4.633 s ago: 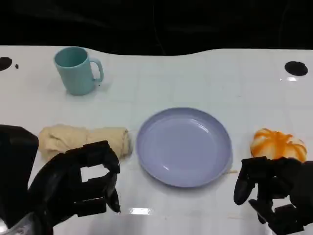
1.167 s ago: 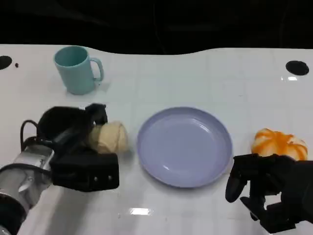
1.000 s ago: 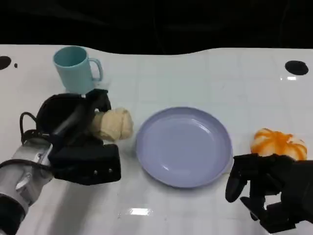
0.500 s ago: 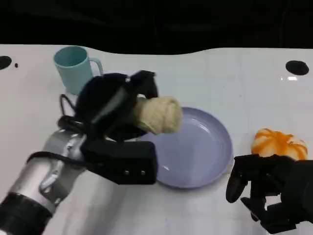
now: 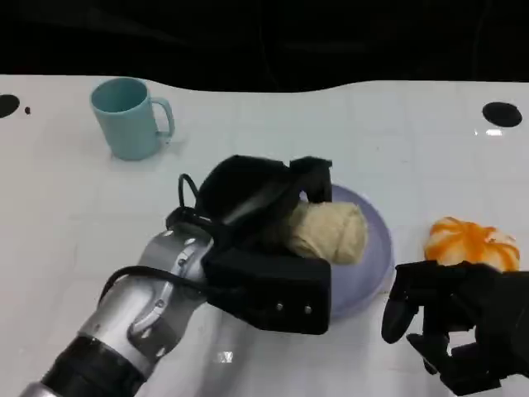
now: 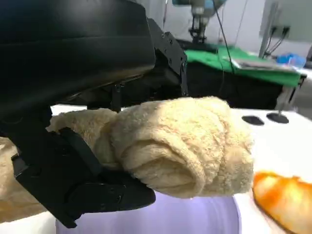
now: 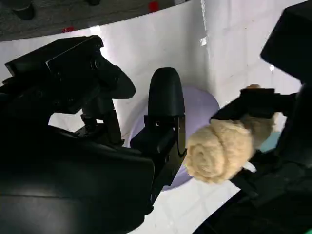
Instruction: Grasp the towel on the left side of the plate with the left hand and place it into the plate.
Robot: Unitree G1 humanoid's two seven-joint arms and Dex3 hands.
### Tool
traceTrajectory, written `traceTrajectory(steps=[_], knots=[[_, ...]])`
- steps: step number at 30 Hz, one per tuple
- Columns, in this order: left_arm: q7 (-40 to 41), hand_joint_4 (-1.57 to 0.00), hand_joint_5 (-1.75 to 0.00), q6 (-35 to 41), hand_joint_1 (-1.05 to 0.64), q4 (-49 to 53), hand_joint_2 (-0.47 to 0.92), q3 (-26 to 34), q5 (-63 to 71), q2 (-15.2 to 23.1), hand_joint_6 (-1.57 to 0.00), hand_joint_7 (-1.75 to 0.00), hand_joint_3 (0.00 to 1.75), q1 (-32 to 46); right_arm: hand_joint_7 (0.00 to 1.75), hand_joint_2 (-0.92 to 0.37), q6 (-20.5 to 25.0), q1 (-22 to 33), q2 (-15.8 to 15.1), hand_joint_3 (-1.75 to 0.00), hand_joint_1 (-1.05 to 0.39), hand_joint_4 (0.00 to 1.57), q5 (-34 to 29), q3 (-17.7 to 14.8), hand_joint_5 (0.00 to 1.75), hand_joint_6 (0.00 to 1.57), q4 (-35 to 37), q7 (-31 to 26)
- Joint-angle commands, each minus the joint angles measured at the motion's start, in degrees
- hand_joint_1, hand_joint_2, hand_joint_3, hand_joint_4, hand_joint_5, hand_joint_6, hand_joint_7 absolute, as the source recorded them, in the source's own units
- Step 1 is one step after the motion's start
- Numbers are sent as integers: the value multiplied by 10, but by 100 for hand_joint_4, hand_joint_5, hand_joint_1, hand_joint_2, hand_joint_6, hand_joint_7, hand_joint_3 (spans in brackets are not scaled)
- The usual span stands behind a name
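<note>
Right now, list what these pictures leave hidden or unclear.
- Plate: in the head view its left half is behind the left hand and towel.
- Towel: whether it touches the plate cannot be told; the hand covers its underside.
- Orange object: its near edge is behind the right hand; in the left wrist view it is cut off and blurred.

Overhead head view, two close wrist views

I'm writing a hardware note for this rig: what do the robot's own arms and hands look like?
The left forearm is a silver metal cylinder with round holes, a black band near its lower end and a thin black cable looping at the wrist. The left hand is matte black, with a rounded shell and blocky, boxy fingers. The right hand is the same matte black, with rounded knuckles.
</note>
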Motion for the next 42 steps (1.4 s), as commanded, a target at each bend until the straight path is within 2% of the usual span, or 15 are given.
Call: traceTrajectory(steps=[1,4,6,8,11,20,26,31,37,39,42], knots=[[-29,-62,-126,21,-30,-3,88,-10,10,6,-85,-31,16,2,143,-58,2,5,-6,-106,2,70,4,-7,171,69,-7,4],[-60,-49,-114,27,-34,-9,92,-16,10,12,-66,-11,13,1,143,-58,-1,6,-8,-106,2,70,7,-9,170,68,-6,5],[-68,-36,-87,22,-38,-12,92,-16,7,16,-52,-3,10,4,143,-57,2,6,-9,-107,2,70,8,-10,170,68,-7,5],[-76,-27,-71,19,-41,-16,92,-17,4,20,-43,-1,10,6,143,-58,2,6,-10,-107,2,70,9,-11,169,68,-7,6],[-95,-20,-62,16,-47,-23,92,-20,5,33,-36,0,10,7,143,-57,-1,7,-13,-106,2,70,7,-11,169,68,-7,6],[-143,-18,-56,10,-50,-61,92,3,-26,65,-31,0,20,14,143,-57,10,4,-13,-106,2,70,9,-11,168,68,-9,6],[-169,-22,-57,35,-48,-113,92,37,-55,78,-38,-4,24,31,143,-58,14,1,-13,-105,4,69,5,-7,168,68,-8,4],[-225,-49,-72,71,-37,-169,92,94,-144,90,-57,-11,26,63,143,-57,6,1,-12,-105,3,70,1,-5,166,68,-8,2],[-291,-64,-66,171,-27,-263,92,170,-273,88,-72,-13,31,119,143,-58,11,-3,-11,-105,3,70,0,-4,167,68,-8,1],[-295,-73,-72,193,-23,-290,92,196,-315,86,-80,-16,30,142,143,-58,10,-4,-10,-105,2,70,-1,-3,167,68,-8,0],[-293,-77,-94,234,-16,-326,90,240,-388,74,-94,-21,37,181,143,-59,16,-5,-9,-105,2,70,1,-2,167,68,-10,1]])
